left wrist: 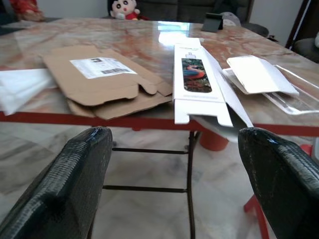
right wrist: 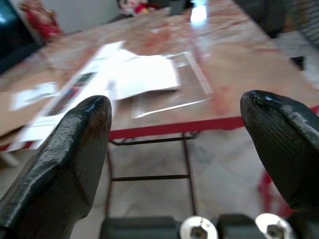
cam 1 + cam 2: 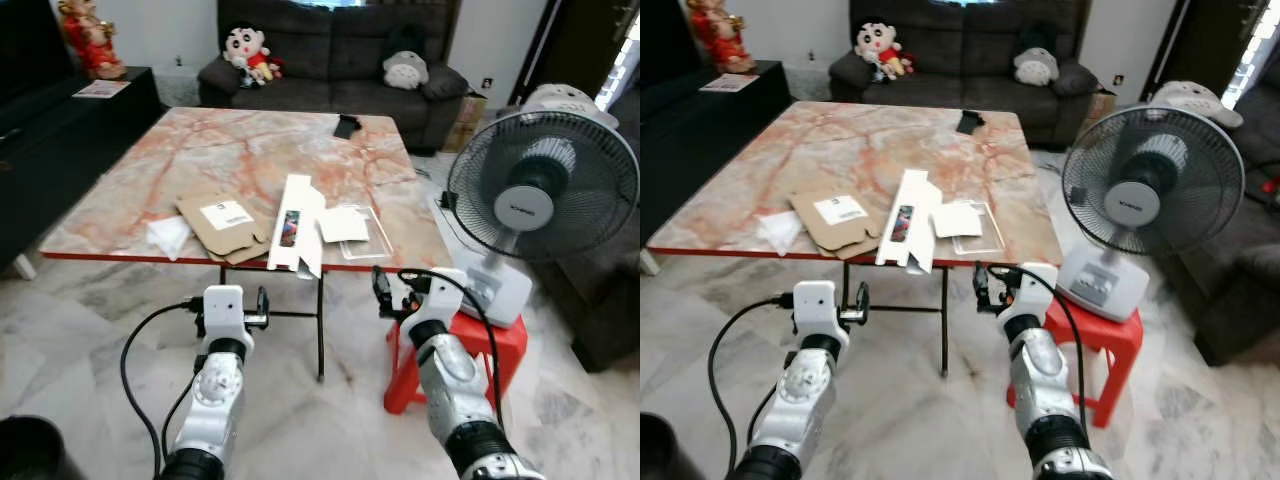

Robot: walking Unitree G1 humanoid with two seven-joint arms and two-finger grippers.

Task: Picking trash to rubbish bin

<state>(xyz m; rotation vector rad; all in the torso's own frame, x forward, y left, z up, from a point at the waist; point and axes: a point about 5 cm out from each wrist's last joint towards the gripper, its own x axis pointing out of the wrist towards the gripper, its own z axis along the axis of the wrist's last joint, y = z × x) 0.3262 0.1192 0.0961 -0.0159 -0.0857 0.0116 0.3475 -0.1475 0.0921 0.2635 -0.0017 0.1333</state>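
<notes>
Trash lies along the near edge of a marble table [image 3: 250,150]: a flattened brown cardboard box [image 3: 225,225], a long white box with a printed strip [image 3: 296,222], a white sheet on a clear plastic tray [image 3: 352,230] and a crumpled white wrapper [image 3: 168,235]. Both grippers are held low in front of that edge, slightly above tabletop height. My left gripper [image 1: 174,144] is open and empty, facing the cardboard and the white box. My right gripper [image 2: 174,114] is open and empty too, facing the plastic tray. A dark round bin [image 3: 28,450] sits on the floor at the near left.
A standing fan [image 3: 540,195] rests on a red plastic stool [image 3: 492,345] close to my right arm. A small black object [image 3: 346,126] lies at the table's far side. A dark sofa [image 3: 330,60] with soft toys stands behind, and a dark cabinet [image 3: 40,150] stands on the left.
</notes>
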